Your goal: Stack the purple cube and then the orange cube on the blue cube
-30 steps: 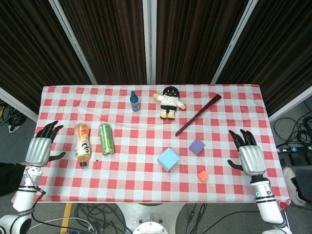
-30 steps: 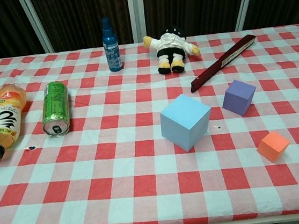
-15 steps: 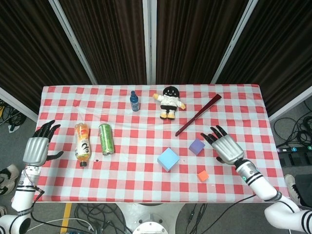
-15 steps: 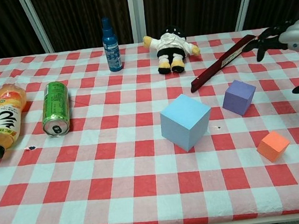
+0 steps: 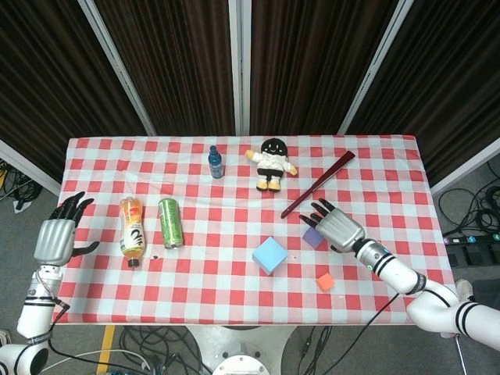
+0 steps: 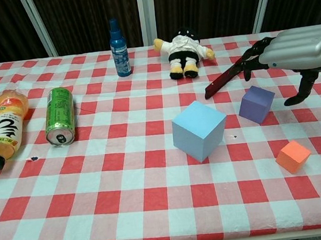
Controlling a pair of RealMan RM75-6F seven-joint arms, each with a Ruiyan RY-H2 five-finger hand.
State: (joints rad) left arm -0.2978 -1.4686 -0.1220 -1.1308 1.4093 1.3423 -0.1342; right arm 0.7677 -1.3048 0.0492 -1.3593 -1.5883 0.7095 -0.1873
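Observation:
The blue cube (image 5: 269, 255) (image 6: 199, 130) sits near the table's middle. Just right of it lies the smaller purple cube (image 5: 312, 237) (image 6: 257, 104). The small orange cube (image 5: 325, 281) (image 6: 293, 156) lies nearer the front edge. My right hand (image 5: 334, 224) (image 6: 293, 52) hovers over the purple cube with its fingers spread, holding nothing; in the head view it covers part of the cube. My left hand (image 5: 56, 238) hangs off the table's left edge, fingers apart and empty; the chest view does not show it.
A dark red closed fan (image 5: 318, 184) (image 6: 239, 68) lies just beyond the right hand. A doll (image 5: 271, 163), a blue spray bottle (image 5: 216, 162), a green can (image 5: 169, 223) and an orange drink bottle (image 5: 131, 230) lie further left.
My right hand has swept in from the table's right edge to above the purple cube. My left hand has drifted slightly outward. The cubes have not moved.

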